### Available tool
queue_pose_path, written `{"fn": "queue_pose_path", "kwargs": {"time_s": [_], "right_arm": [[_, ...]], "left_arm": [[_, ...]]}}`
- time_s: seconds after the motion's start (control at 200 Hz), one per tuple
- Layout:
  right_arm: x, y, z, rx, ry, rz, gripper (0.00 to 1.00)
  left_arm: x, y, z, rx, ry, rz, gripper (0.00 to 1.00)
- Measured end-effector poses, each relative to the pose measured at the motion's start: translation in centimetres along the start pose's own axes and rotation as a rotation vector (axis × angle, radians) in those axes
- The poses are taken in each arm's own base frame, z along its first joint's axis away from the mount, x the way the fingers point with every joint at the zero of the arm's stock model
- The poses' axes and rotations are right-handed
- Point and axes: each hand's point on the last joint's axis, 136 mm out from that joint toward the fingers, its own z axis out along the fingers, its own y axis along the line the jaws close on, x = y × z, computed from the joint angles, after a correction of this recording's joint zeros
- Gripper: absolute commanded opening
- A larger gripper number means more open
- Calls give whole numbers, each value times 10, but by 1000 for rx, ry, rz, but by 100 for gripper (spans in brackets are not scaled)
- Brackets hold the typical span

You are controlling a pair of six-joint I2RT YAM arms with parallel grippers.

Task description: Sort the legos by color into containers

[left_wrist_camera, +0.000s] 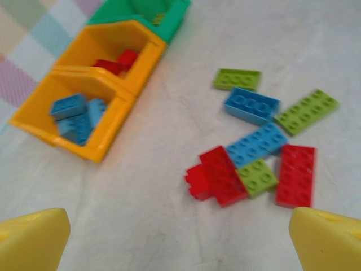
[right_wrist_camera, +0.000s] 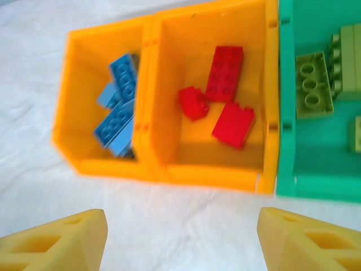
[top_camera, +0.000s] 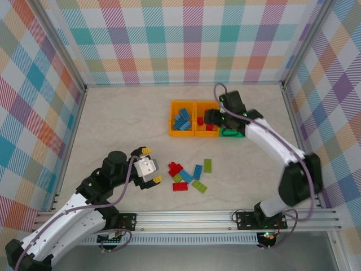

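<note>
Mid-sort: right gripper [right_wrist_camera: 180,240], jaws spread and empty, hovers over the joined orange-and-green plastic bins [right_wrist_camera: 163,169]. The left gripper [top_camera: 152,164], likewise parted, faces loose red, blue and lime studded bricks [top_camera: 189,175] lying just before the bins. Likely next: closing on one brick.

green bin [top_camera: 231,136] mostly hidden under right arm [top_camera: 269,140], cropped at edge in rt wrist cam

Looking down from high over the near edge, taking in the whole worktop [top_camera: 124,118]. Peering low and close between the left fingers [left_wrist_camera: 34,237] at legos [left_wrist_camera: 256,145] just ahead and containers [left_wrist_camera: 107,135] beyond. Hovering close above those containers, just ahead of the right fingers [right_wrist_camera: 56,240], sharing them with both other views.
</note>
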Motion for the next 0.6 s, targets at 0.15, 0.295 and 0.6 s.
{"fn": "queue_pose_path", "kwargs": {"time_s": [0.15,0.295,0.6], "right_arm": [[74,-3,-29,-100,57,-1,69],[140,-16,-13,-104,227,41,70],[183,-21,38,14,427,56,64]], "left_arm": [[7,-24,11,155,31,11,100],[6,-36,16,241,17,0,100],[0,-41,22,296,6,-53,100]]}}
